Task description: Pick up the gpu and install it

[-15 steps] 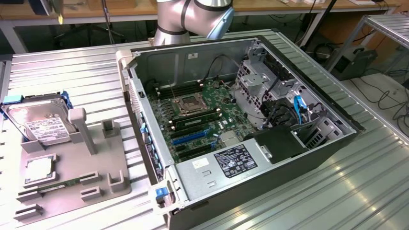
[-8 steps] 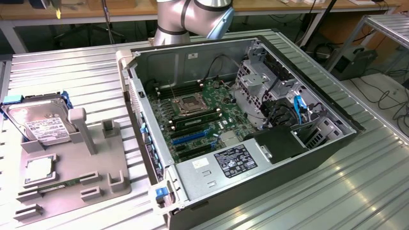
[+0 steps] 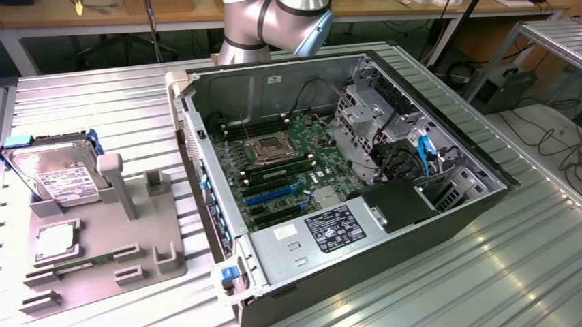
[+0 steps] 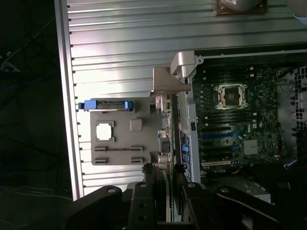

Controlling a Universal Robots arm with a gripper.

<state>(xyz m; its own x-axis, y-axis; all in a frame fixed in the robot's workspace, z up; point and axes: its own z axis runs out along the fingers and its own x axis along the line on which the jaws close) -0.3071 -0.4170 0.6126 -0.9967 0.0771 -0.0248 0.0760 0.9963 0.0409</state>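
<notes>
The thin green-and-black gpu is held edge-on between the partly closed fingers of the black gripper; its long axis is directed away from the wrist, silver bracket foremost; the blue motherboard slots are offset beside it, well below.

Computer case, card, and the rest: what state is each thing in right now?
computer case: lying on its side, open.
gpu: held edge-on in the gripper, not installed.
gripper: shut on the gpu.
processor socket: empty.
hard drive: standing on the grey tray.
memory stick: standing on edge in the grey tray.
</notes>
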